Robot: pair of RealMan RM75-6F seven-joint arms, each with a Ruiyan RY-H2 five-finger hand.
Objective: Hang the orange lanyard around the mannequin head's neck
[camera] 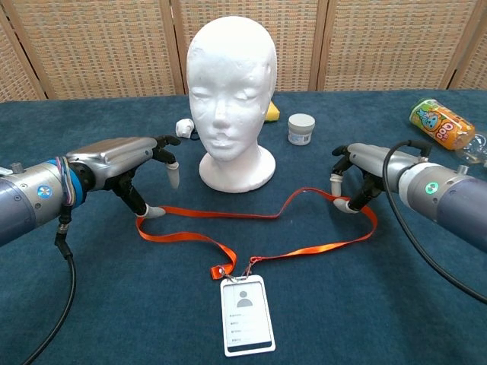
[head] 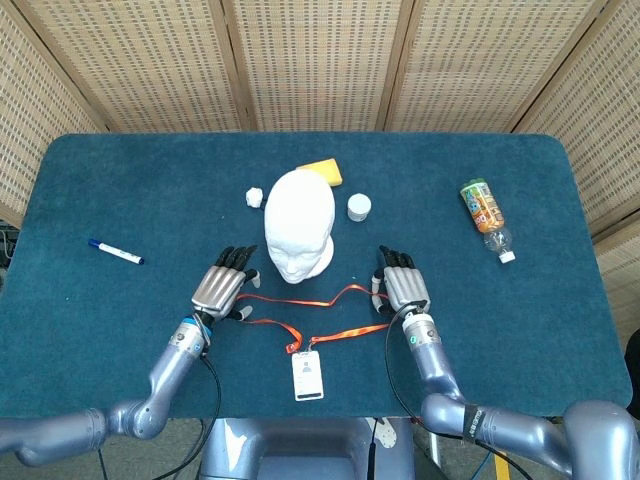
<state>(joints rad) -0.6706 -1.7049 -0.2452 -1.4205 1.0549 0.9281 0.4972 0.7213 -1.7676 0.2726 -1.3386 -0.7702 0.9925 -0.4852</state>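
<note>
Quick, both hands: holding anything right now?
Left hand: open, fingers spread, thumb tip at the orange lanyard, no grip.
Right hand: at the lanyard's other end; grip cannot be told.

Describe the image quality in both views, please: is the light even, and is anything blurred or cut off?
Head view: soft, even light, only faint shadows around the mannequin head; everything sharp, slight wide-angle bending at the table edges. Chest view: also sharp; the white head is bright but keeps its face detail; the bottle is cut by the right edge, the left hand and right hand show no motion blur.
</note>
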